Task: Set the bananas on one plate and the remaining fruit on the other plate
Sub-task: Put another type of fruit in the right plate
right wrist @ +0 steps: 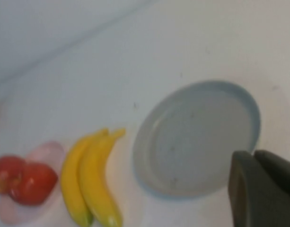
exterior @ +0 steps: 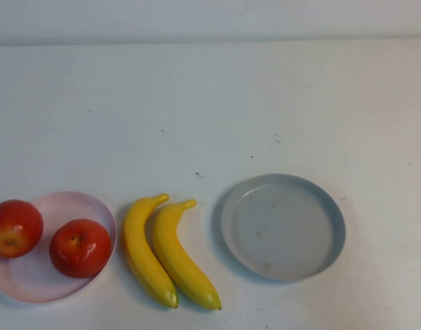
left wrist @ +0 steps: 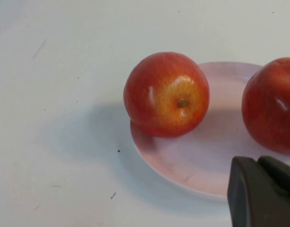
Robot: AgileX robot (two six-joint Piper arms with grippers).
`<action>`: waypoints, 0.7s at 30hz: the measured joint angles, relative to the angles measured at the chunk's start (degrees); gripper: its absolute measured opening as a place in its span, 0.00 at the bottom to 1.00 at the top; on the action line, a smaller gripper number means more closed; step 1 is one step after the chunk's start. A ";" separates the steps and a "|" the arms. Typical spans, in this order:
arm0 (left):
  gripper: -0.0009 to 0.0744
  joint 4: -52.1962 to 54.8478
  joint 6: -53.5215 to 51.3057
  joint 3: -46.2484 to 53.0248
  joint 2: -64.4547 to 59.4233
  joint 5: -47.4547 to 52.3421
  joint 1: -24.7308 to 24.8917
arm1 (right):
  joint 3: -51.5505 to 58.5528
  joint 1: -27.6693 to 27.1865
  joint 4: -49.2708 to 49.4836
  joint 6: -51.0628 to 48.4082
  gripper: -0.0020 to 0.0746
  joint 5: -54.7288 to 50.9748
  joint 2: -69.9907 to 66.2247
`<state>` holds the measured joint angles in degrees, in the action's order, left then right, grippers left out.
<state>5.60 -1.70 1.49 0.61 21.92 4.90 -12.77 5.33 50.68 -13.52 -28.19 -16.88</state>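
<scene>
Sitting on the pale pink plate at near left are two red apples; two bananas lie on the table between it and the grey-blue plate. Left gripper hangs beside the apples, right gripper near the grey-blue plate; both are closed and empty.

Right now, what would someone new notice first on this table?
Two red apples on the pale pink plate at the left, one overhanging its rim. Two yellow bananas lie side by side between it and the empty grey-blue plate. The left claw and right claw hover nearby.
</scene>
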 joint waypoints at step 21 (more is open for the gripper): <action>0.01 0.00 0.00 0.00 0.00 0.00 0.00 | -39.50 17.68 -26.96 2.93 0.00 -21.87 -54.87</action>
<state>5.60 -1.70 1.49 0.61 21.92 4.90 -52.27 23.01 23.72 -10.59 -50.06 -71.75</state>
